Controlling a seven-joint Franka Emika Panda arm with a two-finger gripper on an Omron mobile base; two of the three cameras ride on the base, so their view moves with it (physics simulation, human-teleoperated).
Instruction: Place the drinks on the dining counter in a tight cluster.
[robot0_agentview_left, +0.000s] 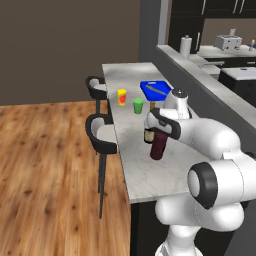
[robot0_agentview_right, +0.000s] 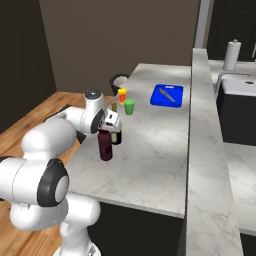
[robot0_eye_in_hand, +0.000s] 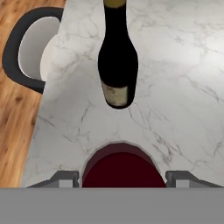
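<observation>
Two fingers of the end effector (robot0_eye_in_hand: 122, 177) pinch the squat maroon bottle (robot0_agentview_left: 158, 145) from either side at the bottom of the hand view; in the left base view it stands at frame centre on the marble desk (robot0_agentview_left: 145, 170). Just beyond it, nearly touching, stands the dark wine bottle (robot0_eye_in_hand: 117, 65). Farther up the frame sit a green cup (robot0_agentview_left: 138, 105) and a small yellow red-labelled bottle (robot0_agentview_left: 122, 97), then a blue cutting board (robot0_agentview_left: 156, 90). Black stools (robot0_agentview_left: 102, 135) line the left edge
</observation>
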